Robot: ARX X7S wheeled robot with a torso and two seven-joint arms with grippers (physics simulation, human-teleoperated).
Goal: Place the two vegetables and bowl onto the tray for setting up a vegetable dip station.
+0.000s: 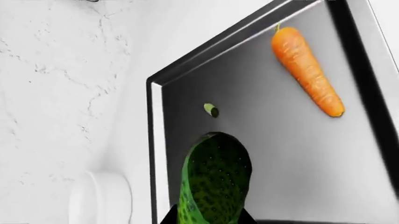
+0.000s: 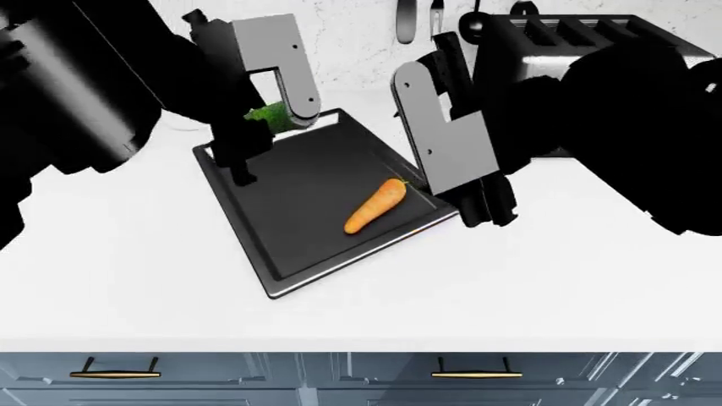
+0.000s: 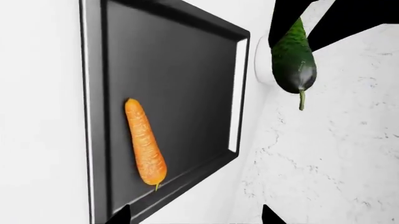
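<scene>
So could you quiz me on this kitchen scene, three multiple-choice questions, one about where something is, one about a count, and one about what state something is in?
1. Where does the carrot lie?
A. On the black tray
B. On the white counter beside the tray
C. In the bowl

2. How many vegetables are lying on the tray right now?
A. None
B. One
C. Two

3. What is the state of the cucumber?
A. Lying flat on the tray
B. Held in the left gripper above the tray
C. Resting in the toaster

Answers:
1. A, since the head view shows the carrot inside the tray's rim.
2. B, since only the carrot rests on the tray surface.
3. B, since the left wrist view shows the cucumber sticking out from the gripper, and the right wrist view shows it hanging clear of the tray.
</scene>
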